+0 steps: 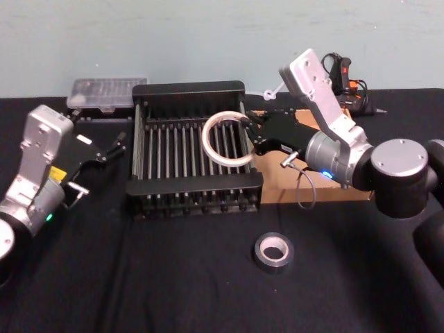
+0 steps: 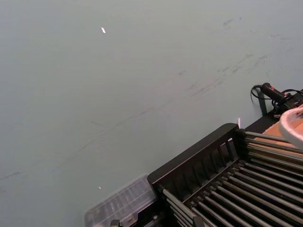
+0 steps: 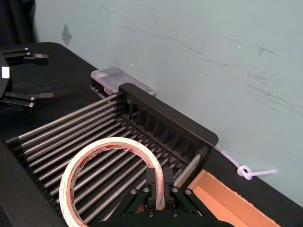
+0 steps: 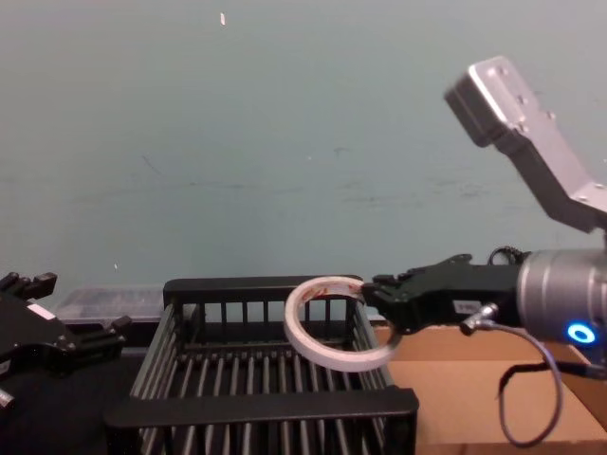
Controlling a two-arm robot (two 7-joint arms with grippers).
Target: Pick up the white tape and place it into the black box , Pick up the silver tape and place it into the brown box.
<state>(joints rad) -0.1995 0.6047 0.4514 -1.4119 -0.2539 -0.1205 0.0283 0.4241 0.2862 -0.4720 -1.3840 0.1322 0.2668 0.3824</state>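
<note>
Head: right hand [image 1: 248,127] clamped on rim of white tape [image 1: 225,139], thin flat ring held over right side of black box [image 1: 189,182]; left hand [image 1: 111,148] open, parked left of it. Silver tape [image 1: 272,251], thick shiny roll, lay on black cloth surface [image 1: 173,277]. Brown box [image 1: 277,186], matte cardboard.

Right wrist: ring hung above steel slats; better to lower first, then release.

Chest: ring tilted above rim.

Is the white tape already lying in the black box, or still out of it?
Still out: the right tool holds the white tape by its rim, tilted in the air above the black box bars.
</note>
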